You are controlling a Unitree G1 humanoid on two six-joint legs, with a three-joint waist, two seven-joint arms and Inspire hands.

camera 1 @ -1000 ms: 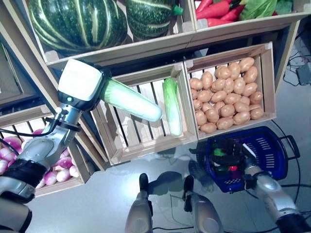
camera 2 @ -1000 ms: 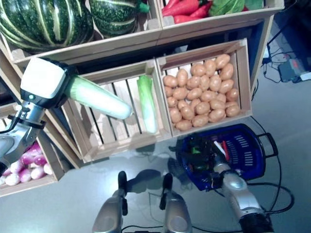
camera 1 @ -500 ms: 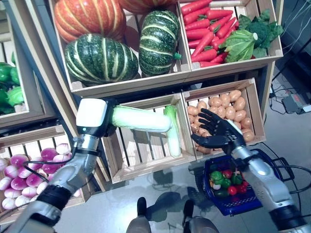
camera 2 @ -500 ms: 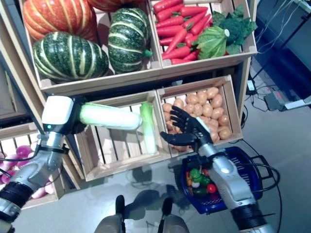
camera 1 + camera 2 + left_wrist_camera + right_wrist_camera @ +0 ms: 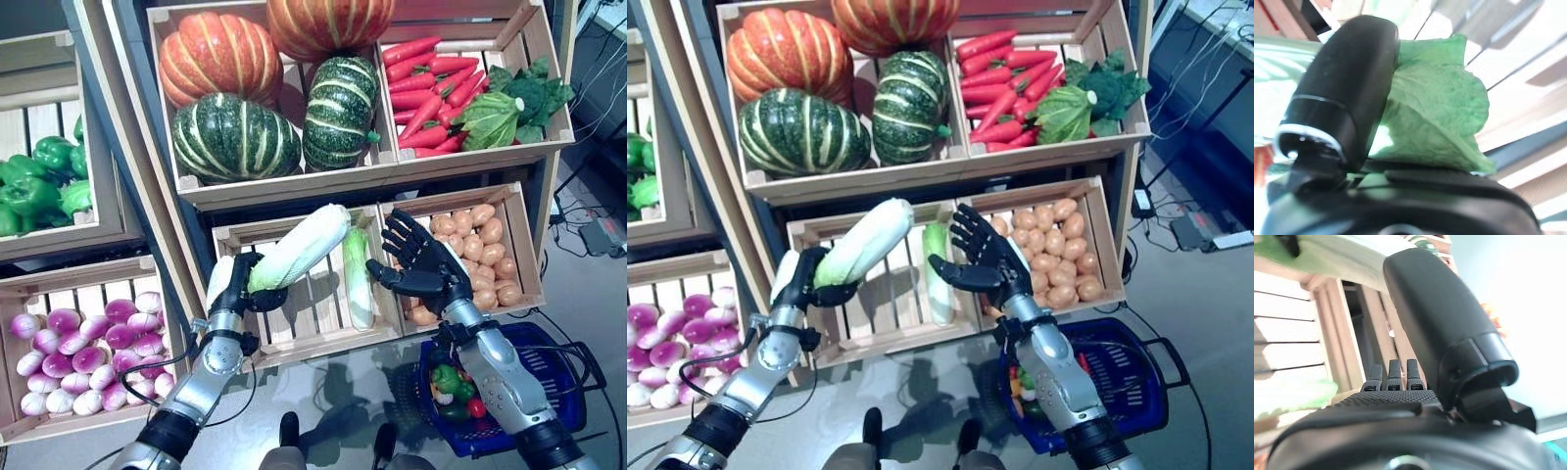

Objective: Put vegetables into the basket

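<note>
My left hand (image 5: 242, 285) is shut on a long pale green cabbage (image 5: 299, 248), held tilted up in front of the slatted middle crate (image 5: 306, 333); its leafy end (image 5: 1435, 117) shows in the left wrist view. A second cabbage (image 5: 359, 278) lies in that crate. My right hand (image 5: 419, 264) is open with fingers spread, raised before the potato crate (image 5: 517, 245), just right of the held cabbage's tip. The blue basket (image 5: 549, 387) sits on the floor at lower right with several small vegetables (image 5: 449, 387) inside.
Upper crates hold pumpkins and squashes (image 5: 257, 88) and carrots with greens (image 5: 460, 83). Green peppers (image 5: 39, 181) fill a crate at far left. Purple-white turnips (image 5: 83, 343) lie in the lower left crate. Potatoes (image 5: 480, 245) sit behind my right hand.
The view has shifted, showing more of the upper shelves. My left hand has turned, swinging the cabbage from level to tilted up. My right hand has risen from the basket and is open, close to the cabbage's tip.
</note>
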